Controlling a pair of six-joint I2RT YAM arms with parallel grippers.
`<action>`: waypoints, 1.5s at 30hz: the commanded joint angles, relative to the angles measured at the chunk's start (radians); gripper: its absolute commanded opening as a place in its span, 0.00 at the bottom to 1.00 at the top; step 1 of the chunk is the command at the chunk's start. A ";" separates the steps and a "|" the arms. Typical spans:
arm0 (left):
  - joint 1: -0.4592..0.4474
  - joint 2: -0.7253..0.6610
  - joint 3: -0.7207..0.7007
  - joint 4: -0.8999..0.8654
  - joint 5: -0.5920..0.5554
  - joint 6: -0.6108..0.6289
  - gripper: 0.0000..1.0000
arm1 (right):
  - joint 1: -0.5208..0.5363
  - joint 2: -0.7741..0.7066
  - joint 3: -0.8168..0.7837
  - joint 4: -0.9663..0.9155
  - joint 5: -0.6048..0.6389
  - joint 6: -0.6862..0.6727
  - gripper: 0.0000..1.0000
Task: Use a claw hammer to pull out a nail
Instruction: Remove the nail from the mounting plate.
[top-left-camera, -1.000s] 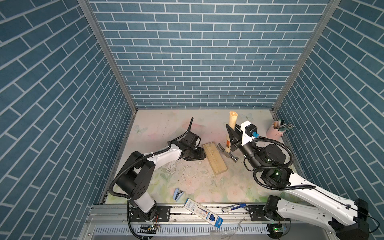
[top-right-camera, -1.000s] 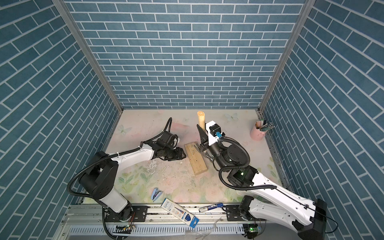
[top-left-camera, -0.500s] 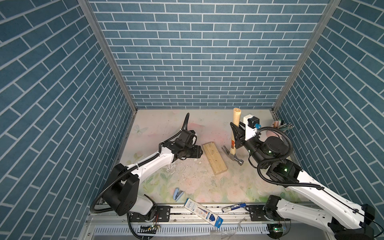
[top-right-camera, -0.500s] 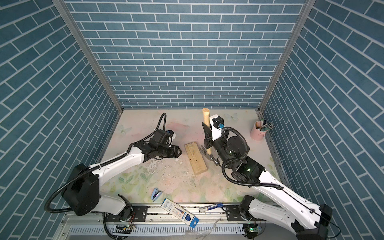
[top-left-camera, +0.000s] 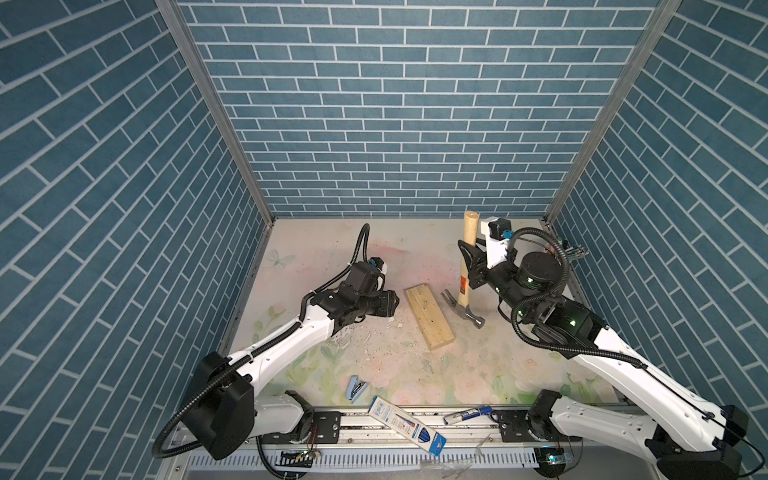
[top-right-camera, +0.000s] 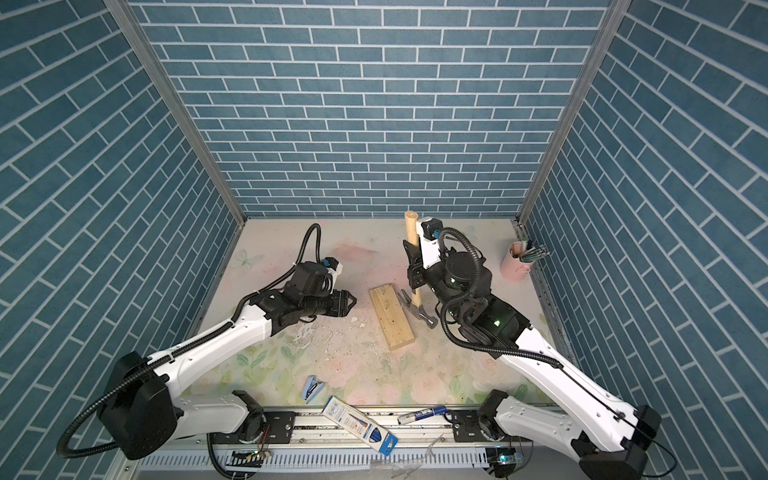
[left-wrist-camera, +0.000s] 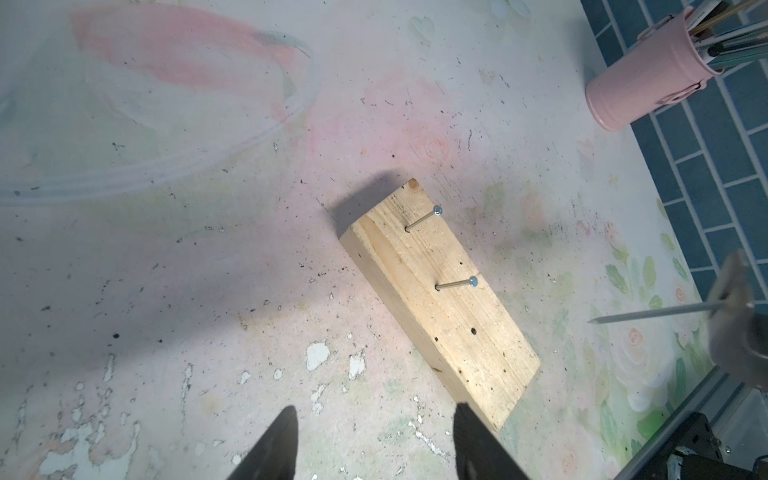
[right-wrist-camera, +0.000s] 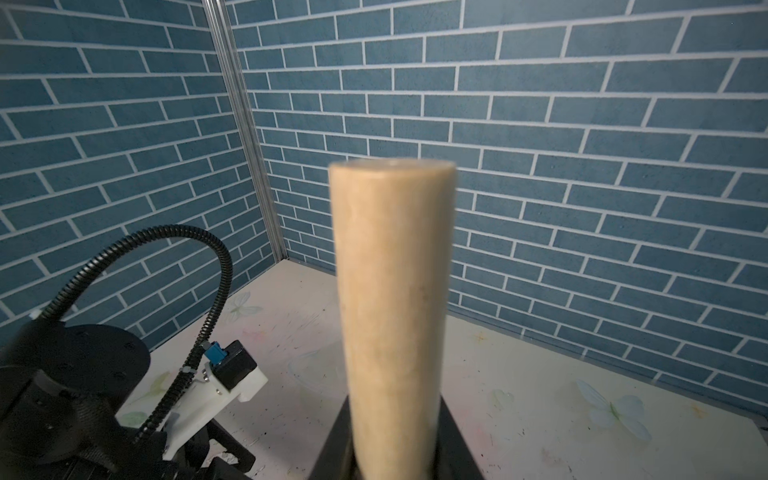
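Neighbouring the wood block (top-left-camera: 429, 318): claw hammer (top-left-camera: 462, 291) just beside; stapler (top-left-camera: 357, 388), pink cup (top-right-camera: 515, 266) apart.

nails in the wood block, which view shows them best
Left wrist view: both nails stand clear of the wood block. In both top views they barely show. The right wrist view shows the claw hammer's handle, not the nails.

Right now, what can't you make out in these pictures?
- Hammer head: blurred and cut off by the edge in the left wrist view. Whether its claw holds the loose nail is unclear.
- Right gripper: in the right wrist view the blurred handle hides its pads.
- Nails in the block: too small to tell in both top views.
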 joint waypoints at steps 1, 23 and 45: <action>0.000 -0.030 -0.021 0.030 -0.029 0.031 0.60 | -0.030 0.012 0.082 0.030 -0.074 0.076 0.00; -0.027 -0.133 -0.064 0.083 -0.043 0.122 0.60 | -0.348 0.231 0.287 -0.132 -0.637 0.340 0.00; -0.163 0.042 0.087 -0.016 -0.071 0.284 0.47 | -0.490 0.328 0.354 -0.203 -0.921 0.415 0.00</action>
